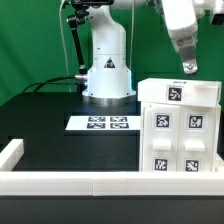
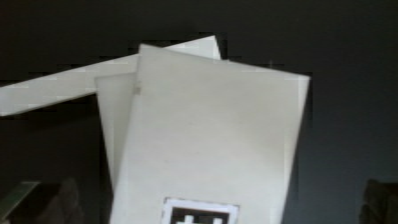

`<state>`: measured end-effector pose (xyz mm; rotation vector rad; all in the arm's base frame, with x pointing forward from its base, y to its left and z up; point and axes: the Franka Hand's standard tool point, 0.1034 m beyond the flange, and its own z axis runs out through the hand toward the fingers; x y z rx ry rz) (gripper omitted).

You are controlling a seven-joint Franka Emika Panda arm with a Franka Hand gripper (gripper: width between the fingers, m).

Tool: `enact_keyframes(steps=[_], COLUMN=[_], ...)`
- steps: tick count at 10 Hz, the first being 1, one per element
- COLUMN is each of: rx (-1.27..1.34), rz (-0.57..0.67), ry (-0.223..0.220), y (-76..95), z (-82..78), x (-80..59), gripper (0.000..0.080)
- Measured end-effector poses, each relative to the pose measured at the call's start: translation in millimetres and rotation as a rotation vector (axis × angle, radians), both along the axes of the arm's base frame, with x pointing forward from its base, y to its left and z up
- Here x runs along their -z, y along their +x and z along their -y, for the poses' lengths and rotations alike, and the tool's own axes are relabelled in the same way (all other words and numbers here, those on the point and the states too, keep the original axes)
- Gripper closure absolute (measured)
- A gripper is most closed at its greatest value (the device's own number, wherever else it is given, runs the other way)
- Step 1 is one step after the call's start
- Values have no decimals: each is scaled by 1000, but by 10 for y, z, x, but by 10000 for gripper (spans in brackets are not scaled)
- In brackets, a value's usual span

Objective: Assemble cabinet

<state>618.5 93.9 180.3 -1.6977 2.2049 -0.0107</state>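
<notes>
While the gripper [image 1: 190,68] hovers above, its jaws open, one boxy, smooth white plastic cabinet [image 1: 178,125] shows five square tags.

White cabinet [image 2: 214,130], five marker tags [image 2: 201,213] showing, on dark table [image 2: 54,40].

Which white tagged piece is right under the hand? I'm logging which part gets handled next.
The cabinet, the tall box at the exterior view's right. The hand hangs just above its top edge, while the marker board lies flat on the table, well off to the exterior view's left.
</notes>
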Motion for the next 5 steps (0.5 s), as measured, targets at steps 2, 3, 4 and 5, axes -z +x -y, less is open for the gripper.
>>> enact_keyframes(steps=[2,3,4,5], rx=[-23,-24,-48,-235], rz=[7,6,9,32], ry=[0,0,-9,-69], y=[3,1,0,4], z=[-4,-8,-4,10], x=[6,12,14,3], gripper=[2,2,2,2])
